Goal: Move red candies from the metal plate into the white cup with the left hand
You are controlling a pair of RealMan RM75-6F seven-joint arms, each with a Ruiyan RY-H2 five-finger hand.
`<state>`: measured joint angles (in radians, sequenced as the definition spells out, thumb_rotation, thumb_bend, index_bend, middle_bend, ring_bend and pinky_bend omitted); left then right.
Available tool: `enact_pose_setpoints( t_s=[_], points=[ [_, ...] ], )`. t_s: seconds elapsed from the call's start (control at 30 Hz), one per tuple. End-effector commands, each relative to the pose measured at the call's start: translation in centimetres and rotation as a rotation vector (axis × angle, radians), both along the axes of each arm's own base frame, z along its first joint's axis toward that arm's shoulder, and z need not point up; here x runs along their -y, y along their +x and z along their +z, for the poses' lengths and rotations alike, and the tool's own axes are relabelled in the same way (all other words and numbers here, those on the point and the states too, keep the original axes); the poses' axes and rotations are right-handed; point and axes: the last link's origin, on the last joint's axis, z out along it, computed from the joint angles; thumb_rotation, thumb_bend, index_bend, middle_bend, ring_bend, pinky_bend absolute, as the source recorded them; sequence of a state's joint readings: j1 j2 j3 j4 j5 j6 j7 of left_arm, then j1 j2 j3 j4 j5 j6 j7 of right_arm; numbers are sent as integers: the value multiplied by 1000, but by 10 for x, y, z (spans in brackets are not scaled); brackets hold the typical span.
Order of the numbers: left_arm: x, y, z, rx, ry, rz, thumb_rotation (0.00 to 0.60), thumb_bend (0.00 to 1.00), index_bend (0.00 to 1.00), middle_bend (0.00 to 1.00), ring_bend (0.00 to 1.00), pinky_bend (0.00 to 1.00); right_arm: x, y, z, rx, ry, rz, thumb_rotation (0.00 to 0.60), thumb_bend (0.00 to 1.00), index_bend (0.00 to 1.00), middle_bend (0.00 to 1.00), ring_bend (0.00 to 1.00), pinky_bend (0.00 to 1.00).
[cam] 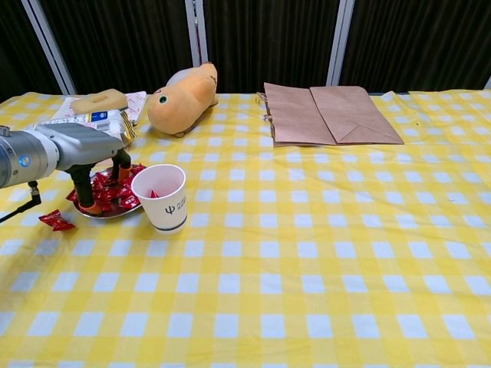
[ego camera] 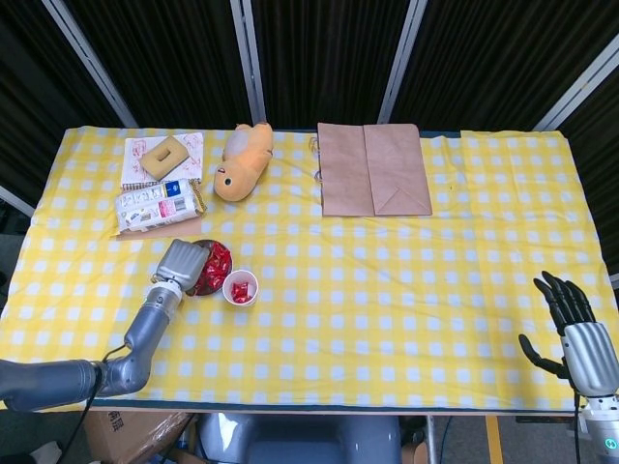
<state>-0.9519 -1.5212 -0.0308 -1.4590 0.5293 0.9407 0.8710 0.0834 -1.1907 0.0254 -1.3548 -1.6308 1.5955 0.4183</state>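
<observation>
The left hand [cam: 80, 157] reaches into the plate [cam: 103, 213] of red candies [cam: 107, 192] at left of frame; whether it grips one cannot be told. Risk: nudging the adjacent white cup [cam: 163, 197] over.

a staged lab or studio test bench, not a home: a table under a yellow-and-white checked cloth [ego camera: 406, 280] stands before black curtain panels [ego camera: 319, 58] split by slanted metal poles [ego camera: 401, 58], with a cardboard box [ego camera: 126, 425] stowed beneath the table's front edge.
</observation>
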Motion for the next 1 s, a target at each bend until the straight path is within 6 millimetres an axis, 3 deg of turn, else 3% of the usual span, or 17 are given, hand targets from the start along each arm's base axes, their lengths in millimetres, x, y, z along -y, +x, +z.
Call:
enact_pose_setpoints(
  t_s=[0.03, 1.0],
  points=[
    [1, -1, -2, -7, -6, 6, 600, 212, 404, 348, 968, 925, 0, 0, 0, -1, -1, 0, 600, 424, 0, 0, 0, 0],
    [-6, 1, -7, 6, 42, -30, 600, 370, 612, 601, 969, 926, 0, 1, 0, 3, -8, 8, 600, 424, 0, 0, 0, 0]
  ],
)
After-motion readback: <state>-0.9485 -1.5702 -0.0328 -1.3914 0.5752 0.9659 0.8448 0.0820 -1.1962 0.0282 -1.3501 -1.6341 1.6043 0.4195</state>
